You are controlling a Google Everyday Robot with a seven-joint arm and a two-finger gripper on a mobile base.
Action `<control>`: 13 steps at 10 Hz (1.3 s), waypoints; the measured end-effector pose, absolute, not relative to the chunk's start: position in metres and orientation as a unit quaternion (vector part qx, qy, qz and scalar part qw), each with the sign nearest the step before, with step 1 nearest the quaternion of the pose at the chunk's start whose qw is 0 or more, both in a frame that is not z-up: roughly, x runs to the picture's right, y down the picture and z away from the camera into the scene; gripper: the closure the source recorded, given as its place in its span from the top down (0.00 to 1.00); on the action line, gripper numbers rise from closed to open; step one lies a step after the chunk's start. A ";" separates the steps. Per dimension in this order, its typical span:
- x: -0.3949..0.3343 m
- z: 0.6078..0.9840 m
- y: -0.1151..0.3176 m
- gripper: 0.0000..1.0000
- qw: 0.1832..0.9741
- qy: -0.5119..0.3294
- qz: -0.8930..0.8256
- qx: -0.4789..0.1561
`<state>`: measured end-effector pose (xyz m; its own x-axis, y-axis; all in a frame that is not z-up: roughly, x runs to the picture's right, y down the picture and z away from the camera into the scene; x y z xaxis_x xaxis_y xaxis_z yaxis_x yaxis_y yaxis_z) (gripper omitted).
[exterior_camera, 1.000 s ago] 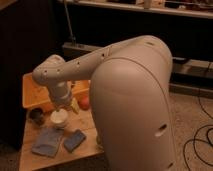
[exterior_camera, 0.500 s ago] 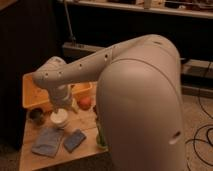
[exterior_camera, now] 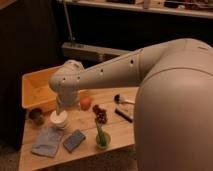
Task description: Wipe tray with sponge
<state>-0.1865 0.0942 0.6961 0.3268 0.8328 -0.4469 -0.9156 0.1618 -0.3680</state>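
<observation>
The yellow tray [exterior_camera: 36,90] sits at the back left of the wooden table [exterior_camera: 125,131]. The blue sponge [exterior_camera: 74,140] lies flat near the table's front edge, next to a blue-grey cloth [exterior_camera: 47,142]. My white arm reaches in from the right, and its wrist hangs over the tray's front right corner. My gripper [exterior_camera: 59,109] points down just above a white cup [exterior_camera: 59,120], in front of the tray and behind the sponge. It is mostly hidden by the wrist. It holds nothing that I can see.
A dark cup [exterior_camera: 36,115] stands left of the white cup. An orange object [exterior_camera: 86,102], dark grapes [exterior_camera: 100,114], a green cup [exterior_camera: 102,138], a brush [exterior_camera: 122,100] and a black stick [exterior_camera: 124,115] lie mid-table. My arm's big body fills the right side.
The arm's bulk has drawn back to the right, uncovering the grapes, green cup and brush. The wrist has shifted slightly right and stays near the tray's front corner.
</observation>
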 end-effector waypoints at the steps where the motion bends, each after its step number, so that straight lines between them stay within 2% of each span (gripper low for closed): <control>1: -0.185 0.696 0.093 0.65 0.764 0.060 0.568 -0.299; 4: -0.189 0.693 0.091 0.65 0.785 0.033 0.538 -0.304; 8: -0.182 0.677 0.060 0.65 0.885 -0.067 0.353 -0.295; 13: -0.180 0.661 0.038 0.65 0.919 -0.101 0.248 -0.290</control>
